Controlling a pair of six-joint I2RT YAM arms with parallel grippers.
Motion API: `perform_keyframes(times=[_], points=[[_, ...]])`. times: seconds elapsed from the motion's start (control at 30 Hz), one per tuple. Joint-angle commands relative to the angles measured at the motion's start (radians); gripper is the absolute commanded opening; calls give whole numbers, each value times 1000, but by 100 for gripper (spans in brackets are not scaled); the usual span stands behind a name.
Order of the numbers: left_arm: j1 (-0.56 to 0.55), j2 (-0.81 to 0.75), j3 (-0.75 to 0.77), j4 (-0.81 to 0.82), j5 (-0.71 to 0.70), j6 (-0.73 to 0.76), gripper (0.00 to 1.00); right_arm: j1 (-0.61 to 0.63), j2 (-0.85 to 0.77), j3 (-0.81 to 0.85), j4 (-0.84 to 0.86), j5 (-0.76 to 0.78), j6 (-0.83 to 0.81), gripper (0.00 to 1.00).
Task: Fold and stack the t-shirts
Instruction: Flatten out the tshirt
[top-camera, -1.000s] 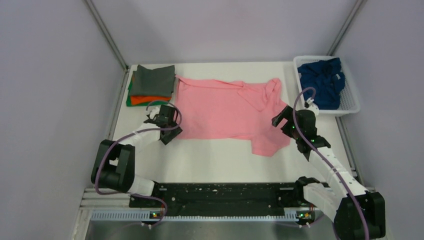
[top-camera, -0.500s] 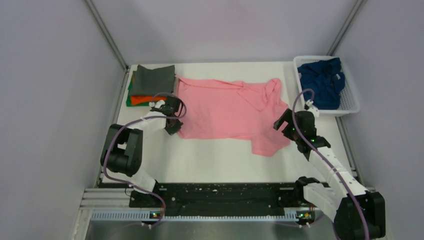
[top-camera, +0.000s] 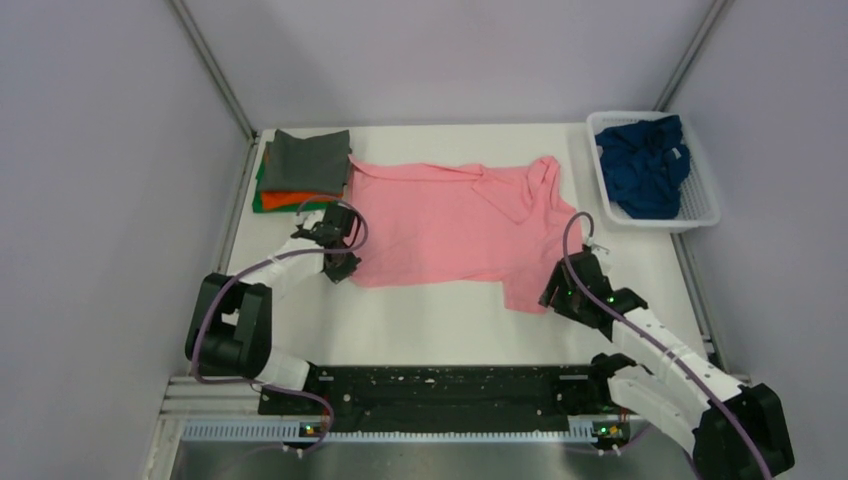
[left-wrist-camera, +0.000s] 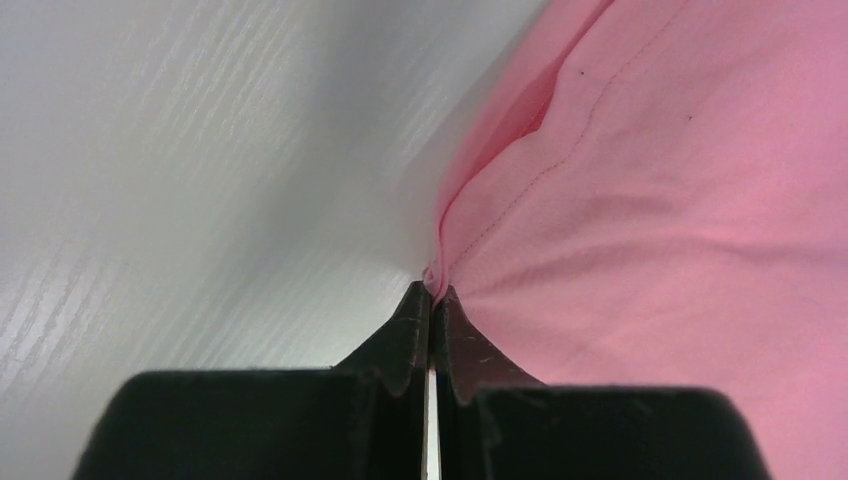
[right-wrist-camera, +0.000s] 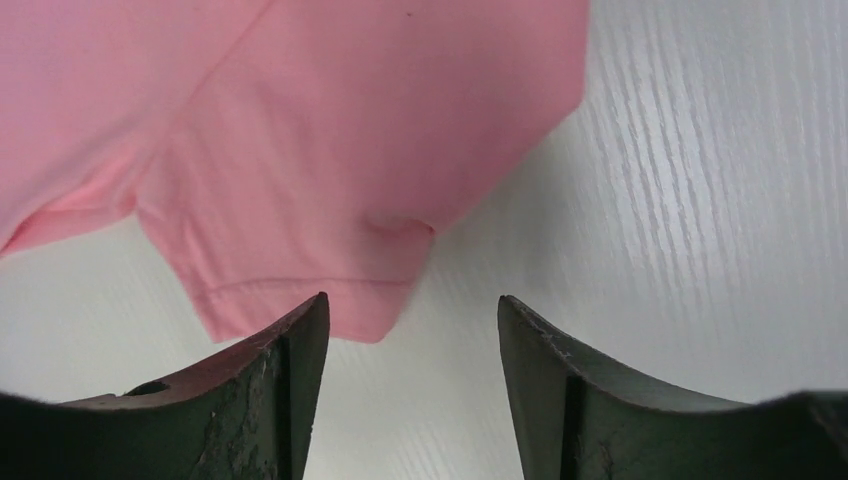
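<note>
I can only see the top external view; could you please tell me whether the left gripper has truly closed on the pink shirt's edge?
Observer: Yes. The left wrist view shows the left gripper shut, with the stitched hem of the pink t-shirt pinched between its tips.
Operator: Thank you. And what about the other side?
Observer: Nothing is gripped there. The right wrist view shows the right gripper open, and the sleeve lies flat on the table, its hemmed end by one fingertip.
</note>
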Motion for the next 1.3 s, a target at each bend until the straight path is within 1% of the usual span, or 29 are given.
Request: perform_keyframes(times=[0.0, 0.13, 0.27, 0.33, 0.37, 0.4, 0.43, 0.47, 0.57, 0.7, 0.83, 0.97, 1.1, 1.17, 1.27], points=[[-3, -65, -21, -18, -25, 17, 0, 6, 18, -25, 56, 57, 35, 56], [-3, -74, -30, -15, -30, 14, 0, 6, 82, -63, 161, 48, 33, 45], [-3, -80, -32, -8, -28, 14, 0, 6, 185, -64, 233, 85, 17, 40], [-2, -89, -30, -8, -22, 15, 0, 5, 227, -60, 287, 76, 8, 34], [-2, -94, -28, -8, -21, 15, 0, 6, 243, -58, 307, 85, 2, 29], [-3, -102, -27, -9, -23, 15, 0, 6, 256, -49, 310, 95, -1, 21], [-3, -113, -21, -12, -25, 15, 0, 6, 264, -34, 302, 104, -11, 9], [-2, -124, -14, -17, -26, 15, 0, 6, 265, -14, 286, 113, -17, 0], [-3, -183, 35, -53, -33, 20, 0, 7, 203, 65, 228, 167, -43, 0], [-3, -336, 96, -56, -29, 32, 0, 6, 57, 221, 153, 276, -97, 0], [-3, -516, 168, -11, 32, 81, 0, 6, -39, 396, 116, 285, -182, 0], [-3, -643, 299, -7, 67, 127, 0, 6, -87, 584, 76, 257, -250, 0], [-3, -716, 454, -15, 106, 178, 0, 7, -128, 794, 39, 213, -304, 0], [-3, -733, 523, -18, 157, 198, 0, 6, -136, 888, 23, 133, -342, 0], [-3, -748, 621, -27, 250, 222, 0, 6, -118, 1055, -44, -22, -375, 0]])
